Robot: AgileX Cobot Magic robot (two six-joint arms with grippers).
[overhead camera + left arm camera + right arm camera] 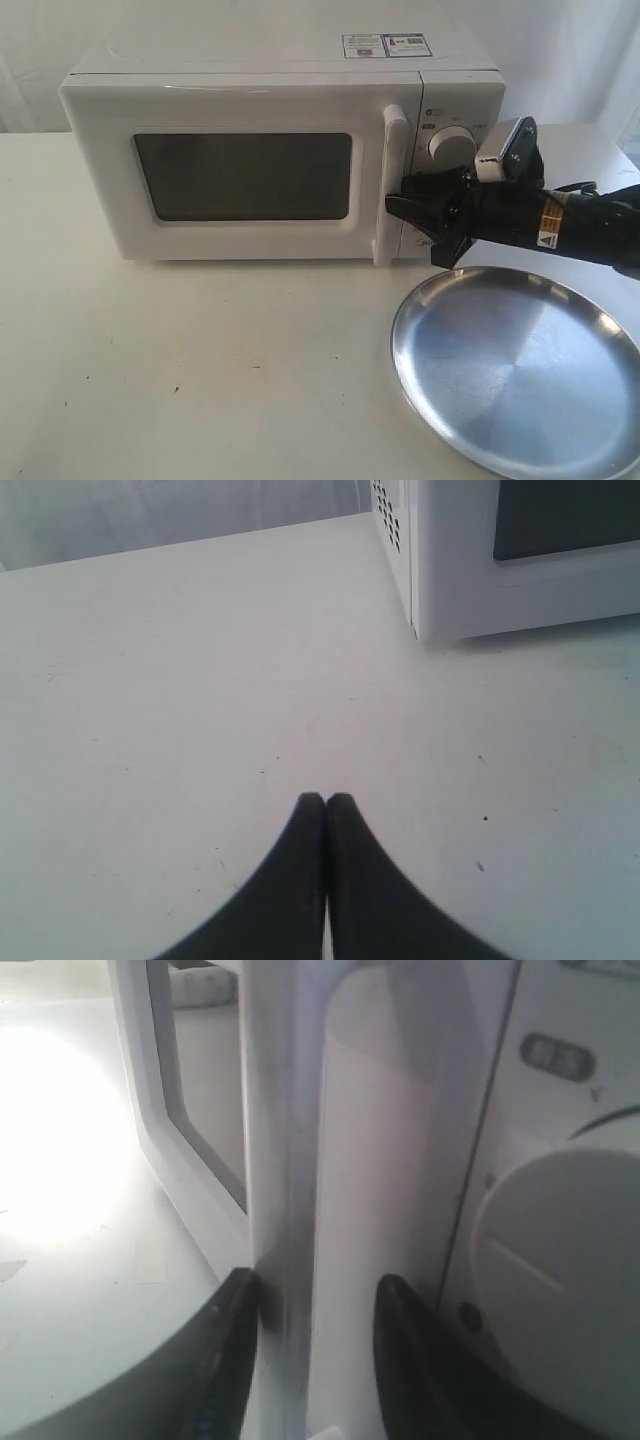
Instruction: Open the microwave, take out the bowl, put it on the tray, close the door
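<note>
White door (240, 100) still shut, so I am only beginning: my right claw (315, 1285) is straddling its bar handle (390, 180), jaws apart, my left claw (325, 800) is idling closed and empty, the tray (520, 370) is waiting bare at five o'clock of the microwave (455, 90), bowl unseen.
</note>
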